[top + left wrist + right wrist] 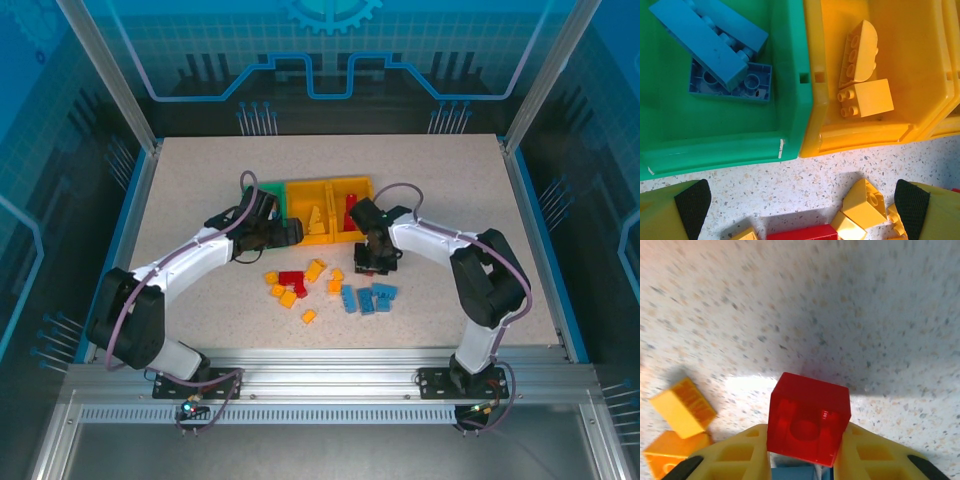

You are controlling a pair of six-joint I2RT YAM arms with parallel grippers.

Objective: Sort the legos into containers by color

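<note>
Three joined bins stand mid-table: a green bin (266, 194) and two yellow bins (312, 212), (352, 203). In the left wrist view the green bin (730, 135) holds blue bricks (715, 45), and the yellow bin (860, 137) beside it holds yellow bricks (860, 75). My left gripper (802, 210) is open just in front of these bins, above a yellow brick (865, 200) and a red brick (802, 233). My right gripper (805, 455) is shut on a small red brick (807, 420), lifted above the table, in front of the bins (372, 262).
Loose bricks lie in front of the bins: yellow ones (285, 292) and a red one (292, 280) at centre, blue ones (368, 298) to the right. Two yellow bricks (682, 407) lie left of the right gripper. A blue brick (792, 473) shows under it.
</note>
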